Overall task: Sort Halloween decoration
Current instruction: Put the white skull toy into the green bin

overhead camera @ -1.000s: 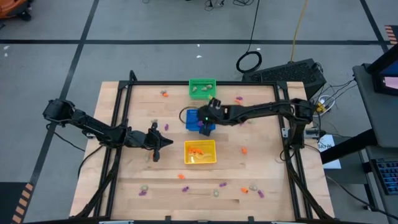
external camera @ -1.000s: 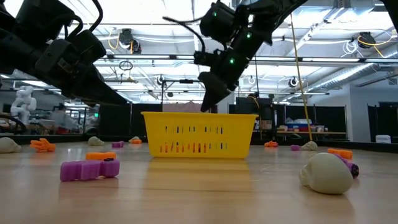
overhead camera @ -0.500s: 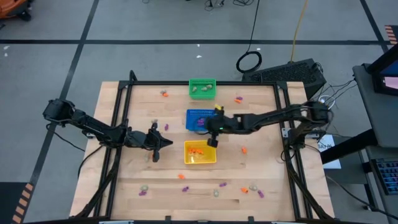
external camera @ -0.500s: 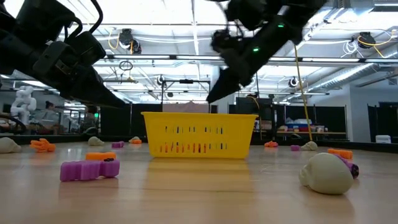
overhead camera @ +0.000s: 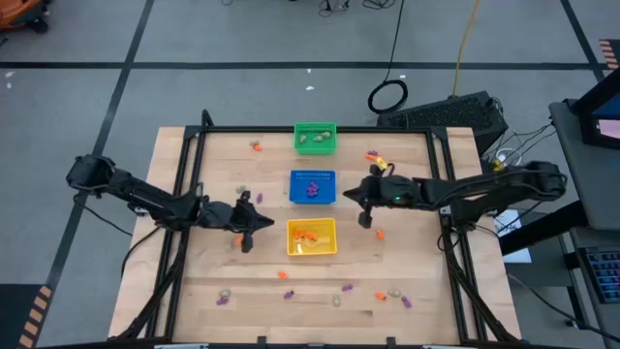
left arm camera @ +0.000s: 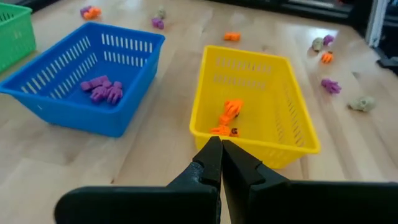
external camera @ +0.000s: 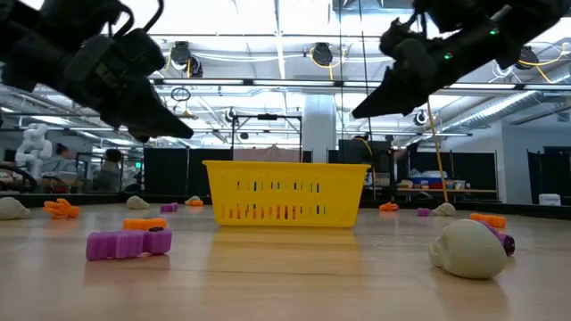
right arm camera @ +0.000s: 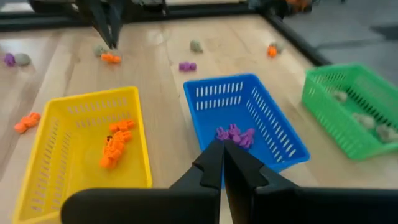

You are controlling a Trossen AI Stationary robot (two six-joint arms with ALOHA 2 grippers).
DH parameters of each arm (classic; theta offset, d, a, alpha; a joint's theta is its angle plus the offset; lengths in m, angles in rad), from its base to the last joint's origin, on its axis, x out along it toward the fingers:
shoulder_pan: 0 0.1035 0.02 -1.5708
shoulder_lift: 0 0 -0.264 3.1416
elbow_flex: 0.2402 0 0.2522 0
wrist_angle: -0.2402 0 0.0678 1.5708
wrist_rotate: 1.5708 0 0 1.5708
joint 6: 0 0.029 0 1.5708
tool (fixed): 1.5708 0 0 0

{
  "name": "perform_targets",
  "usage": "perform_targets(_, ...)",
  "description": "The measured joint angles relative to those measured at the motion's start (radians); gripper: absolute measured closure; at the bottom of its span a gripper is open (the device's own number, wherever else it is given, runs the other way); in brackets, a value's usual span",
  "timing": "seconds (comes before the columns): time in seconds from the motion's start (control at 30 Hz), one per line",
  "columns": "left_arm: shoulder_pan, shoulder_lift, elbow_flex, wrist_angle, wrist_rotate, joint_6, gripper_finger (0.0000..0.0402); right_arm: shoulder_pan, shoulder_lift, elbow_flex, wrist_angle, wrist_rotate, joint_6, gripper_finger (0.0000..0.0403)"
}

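Observation:
Three small baskets stand in a row down the table's middle: a green one (overhead camera: 315, 138) with pale trinkets, a blue one (overhead camera: 312, 187) with purple trinkets (right arm camera: 234, 134), and a yellow one (overhead camera: 311, 237) with orange trinkets (left arm camera: 229, 115). Loose Halloween decoration pieces lie on the wood, among them an orange one (right arm camera: 111, 58) below my left gripper. That gripper (overhead camera: 263, 222) hovers shut and holding nothing, left of the yellow basket. To the right of the blue basket, my right gripper (overhead camera: 351, 196) hangs in the air, shut too, with nothing between its fingers (right arm camera: 222, 149).
Several loose trinkets lie along the table's near edge (overhead camera: 336, 301). Others lie at the far left (overhead camera: 256, 146), far right (overhead camera: 372, 155) and right of the yellow basket (overhead camera: 379, 234). A black frame (overhead camera: 446, 145) borders the table. In the low view a pale skull (external camera: 468, 248) and a purple piece (external camera: 128, 242) lie close by.
My right gripper has drawn back from above the blue basket toward the table's right edge and has tipped up from steeply downward to a shallower downward slant. My left gripper has risen a little beside the yellow basket.

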Motion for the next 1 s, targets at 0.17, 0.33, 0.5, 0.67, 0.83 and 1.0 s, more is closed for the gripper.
perform_targets(0.17, 0.061, 0.0, 0.088, -0.176, 0.044, 0.029, 0.0391, -0.015, -0.054, -0.089, 0.133, -0.004, -0.09, 0.0403)
perform_targets(0.33, 0.142, 0.0, 0.173, -0.317, 0.154, 0.076, 0.0391, -0.06, -0.082, -0.148, 0.178, -0.003, -0.1, 0.0403)
perform_targets(0.5, 0.242, 0.0, 0.255, -0.453, 0.238, 0.135, 0.0391, -0.106, -0.083, -0.168, 0.171, -0.004, -0.098, 0.0403)
perform_targets(0.67, 0.346, 0.0, 0.328, -0.619, 0.289, 0.165, 0.0391, -0.128, -0.083, -0.168, 0.186, -0.054, -0.117, 0.0403)
perform_targets(0.83, 0.416, 0.0, 0.362, -0.718, 0.316, 0.186, 0.0391, -0.131, -0.083, -0.168, 0.194, -0.056, -0.117, 0.0403)
perform_targets(1.0, 0.468, 0.0, 0.362, -0.76, 0.314, 0.194, 0.0391, -0.132, -0.083, -0.168, 0.211, -0.055, -0.086, 0.0403)
